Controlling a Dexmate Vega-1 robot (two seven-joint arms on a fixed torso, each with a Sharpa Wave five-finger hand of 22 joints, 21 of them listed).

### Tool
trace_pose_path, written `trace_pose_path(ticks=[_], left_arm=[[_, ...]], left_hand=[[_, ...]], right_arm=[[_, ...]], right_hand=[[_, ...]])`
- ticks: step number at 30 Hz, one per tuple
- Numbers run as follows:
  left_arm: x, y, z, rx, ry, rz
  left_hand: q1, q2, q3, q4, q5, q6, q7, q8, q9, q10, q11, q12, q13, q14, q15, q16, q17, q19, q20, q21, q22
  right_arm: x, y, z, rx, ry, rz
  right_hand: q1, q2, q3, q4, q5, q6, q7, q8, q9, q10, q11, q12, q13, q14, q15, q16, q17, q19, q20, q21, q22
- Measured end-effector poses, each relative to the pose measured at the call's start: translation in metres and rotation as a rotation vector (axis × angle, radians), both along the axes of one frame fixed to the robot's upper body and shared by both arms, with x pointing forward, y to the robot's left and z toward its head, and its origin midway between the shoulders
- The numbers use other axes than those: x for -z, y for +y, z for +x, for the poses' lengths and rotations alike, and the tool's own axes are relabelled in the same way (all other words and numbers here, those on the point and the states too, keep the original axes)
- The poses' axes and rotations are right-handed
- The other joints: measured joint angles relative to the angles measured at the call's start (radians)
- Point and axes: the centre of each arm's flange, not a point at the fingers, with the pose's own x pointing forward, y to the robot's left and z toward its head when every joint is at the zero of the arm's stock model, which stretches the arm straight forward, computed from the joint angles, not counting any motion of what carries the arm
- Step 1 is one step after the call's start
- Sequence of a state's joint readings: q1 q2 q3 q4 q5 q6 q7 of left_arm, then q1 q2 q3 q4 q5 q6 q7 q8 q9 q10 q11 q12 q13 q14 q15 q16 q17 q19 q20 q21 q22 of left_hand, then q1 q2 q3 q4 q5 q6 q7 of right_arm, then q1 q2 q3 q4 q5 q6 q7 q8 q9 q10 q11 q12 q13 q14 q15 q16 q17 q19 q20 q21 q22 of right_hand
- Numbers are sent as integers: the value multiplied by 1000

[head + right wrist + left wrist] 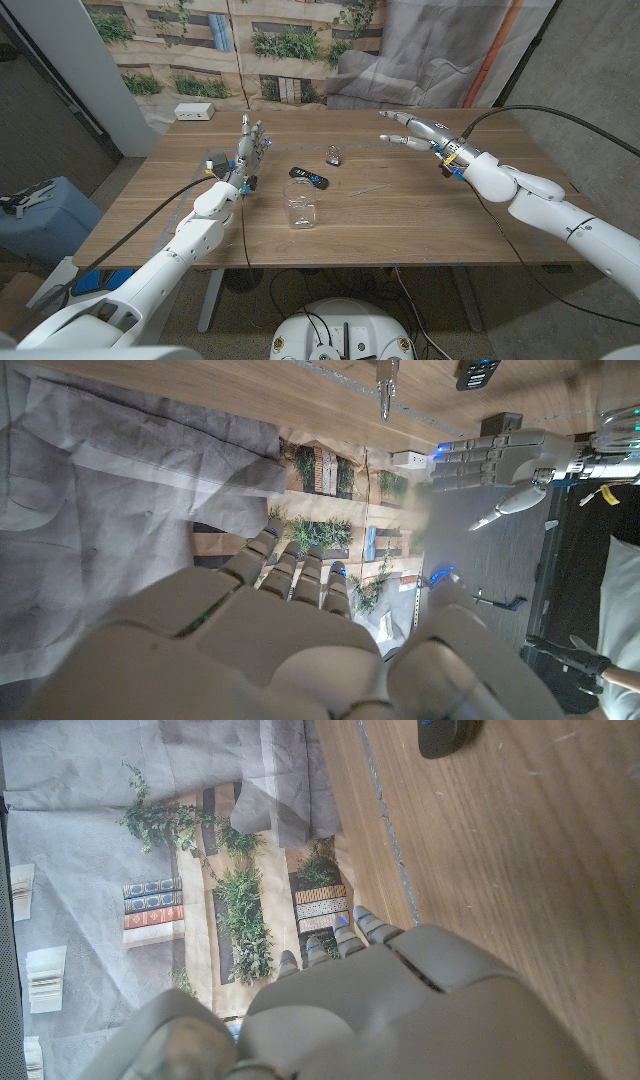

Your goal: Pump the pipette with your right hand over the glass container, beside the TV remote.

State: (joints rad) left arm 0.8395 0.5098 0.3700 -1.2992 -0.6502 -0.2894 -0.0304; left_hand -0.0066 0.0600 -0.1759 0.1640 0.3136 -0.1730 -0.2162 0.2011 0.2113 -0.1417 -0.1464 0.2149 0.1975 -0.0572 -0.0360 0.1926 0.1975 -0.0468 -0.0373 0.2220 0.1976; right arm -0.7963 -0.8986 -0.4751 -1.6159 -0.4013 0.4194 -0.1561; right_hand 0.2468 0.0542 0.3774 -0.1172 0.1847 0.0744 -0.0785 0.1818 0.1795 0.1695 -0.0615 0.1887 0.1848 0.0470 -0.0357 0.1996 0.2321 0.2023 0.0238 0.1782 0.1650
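Note:
A clear glass container (pixel 302 205) stands upright near the table's front middle. Just behind it lies the black TV remote (pixel 309 177). The thin clear pipette (pixel 366 189) lies on the wood to the right of both. My right hand (pixel 415 132) hovers over the back right of the table, well behind and to the right of the pipette, fingers spread and holding nothing. My left hand (pixel 250 150) stands to the left of the remote, fingers pointing forward and apart, empty. The left wrist view shows the remote (pixel 447 732) beyond that hand (pixel 400 1000).
A small clip-like object (pixel 334 154) sits behind the remote. A white box (pixel 194 112) rests at the table's back left corner. Printed backdrops and grey cloth hang behind the table. Cables run along both arms.

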Motion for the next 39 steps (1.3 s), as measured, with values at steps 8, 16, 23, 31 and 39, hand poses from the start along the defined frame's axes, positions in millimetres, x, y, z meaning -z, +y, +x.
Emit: trace_pose_path(ticks=[8,16,23,31,39], left_arm=[[0,0,0,0,0,0],[0,0,0,0,0,0],[0,0,0,0,-1,0],[0,0,0,0,-1,0],[0,0,0,-1,0,0]], left_hand=[[0,0,0,0,0,0,0,0,0,0,0,0,0,0,0,0,0,0,0,0,0],[0,0,0,0,0,0,0,0,0,0,0,0,0,0,0,0,0,0,0,0,0],[0,0,0,0,0,0,0,0,0,0,0,0,0,0,0,0,0,0,0,0,0],[0,0,0,0,0,0,0,0,0,0,0,0,0,0,0,0,0,0,0,0,0],[0,0,0,0,0,0,0,0,0,0,0,0,0,0,0,0,0,0,0,0,0]], right_arm=[[1,8,-8,35,-12,-103],[1,19,-15,60,-8,-179],[5,30,-19,109,-11,-268],[9,38,-21,174,6,-353],[11,48,-25,240,33,-402]], right_hand=[[41,-7,16,-41,0,1,12,12,0,10,-13,4,0,-8,0,0,-13,-7,7,0,0],[71,-18,27,-54,0,62,20,37,5,29,-32,8,4,-7,0,0,-19,-27,5,0,0],[95,-21,29,-57,0,104,19,48,9,49,-44,8,4,-7,0,0,-23,-32,11,0,0],[146,-26,45,-72,11,102,21,55,9,67,-40,8,9,-4,3,4,-28,-23,20,0,0],[203,-34,66,-76,26,91,31,55,9,74,-33,8,13,3,10,4,-32,-14,28,0,0]])
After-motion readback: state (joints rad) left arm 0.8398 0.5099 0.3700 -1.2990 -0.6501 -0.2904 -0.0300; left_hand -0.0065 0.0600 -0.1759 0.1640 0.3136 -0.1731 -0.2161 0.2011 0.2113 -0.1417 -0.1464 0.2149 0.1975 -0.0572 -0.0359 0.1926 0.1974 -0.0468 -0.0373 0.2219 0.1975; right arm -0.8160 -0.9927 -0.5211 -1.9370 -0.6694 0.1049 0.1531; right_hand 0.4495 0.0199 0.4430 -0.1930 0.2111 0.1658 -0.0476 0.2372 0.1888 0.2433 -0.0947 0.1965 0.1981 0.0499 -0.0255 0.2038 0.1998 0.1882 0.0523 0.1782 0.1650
